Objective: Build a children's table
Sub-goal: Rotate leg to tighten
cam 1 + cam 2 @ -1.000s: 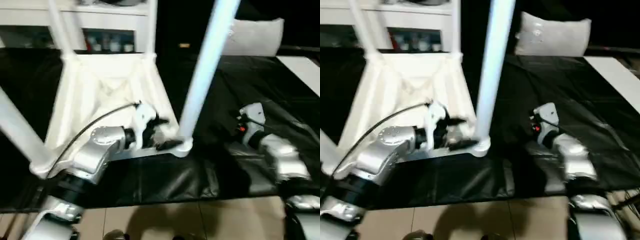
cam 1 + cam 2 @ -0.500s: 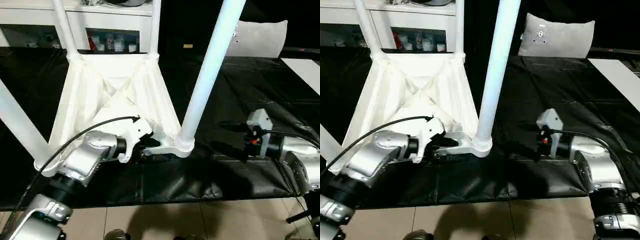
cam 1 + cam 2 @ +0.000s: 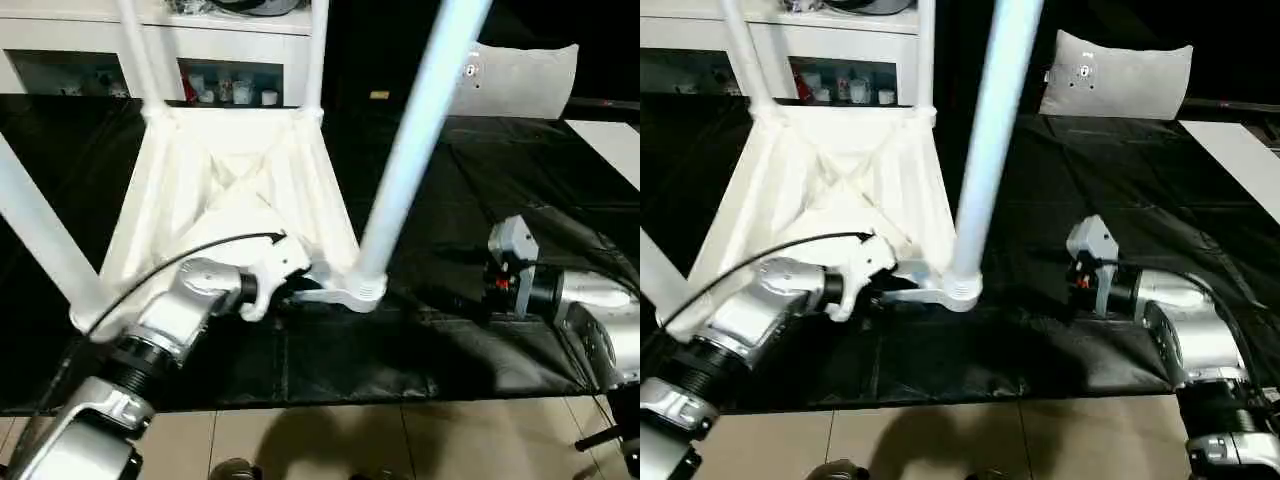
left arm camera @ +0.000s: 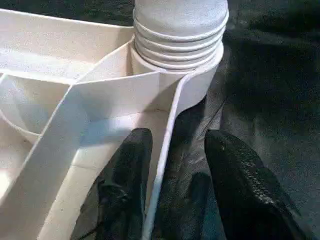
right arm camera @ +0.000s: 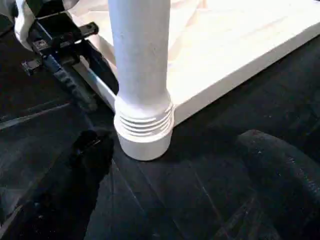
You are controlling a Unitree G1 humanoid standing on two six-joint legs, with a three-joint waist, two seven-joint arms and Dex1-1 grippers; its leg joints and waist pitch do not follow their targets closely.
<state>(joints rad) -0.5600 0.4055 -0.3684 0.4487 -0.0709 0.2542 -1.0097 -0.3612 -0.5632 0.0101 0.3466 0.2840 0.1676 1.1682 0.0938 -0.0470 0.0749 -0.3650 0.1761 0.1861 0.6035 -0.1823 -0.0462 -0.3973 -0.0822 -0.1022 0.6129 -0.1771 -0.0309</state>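
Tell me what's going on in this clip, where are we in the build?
The children's table lies upside down on the black-covered work table, with all four white legs standing up from its corner sockets. The left gripper straddles the tabletop's thin edge wall beside the nearest corner socket, one finger inside the rim and one outside. The right gripper is open, facing the same leg from the other side without touching it. The build looks close to done.
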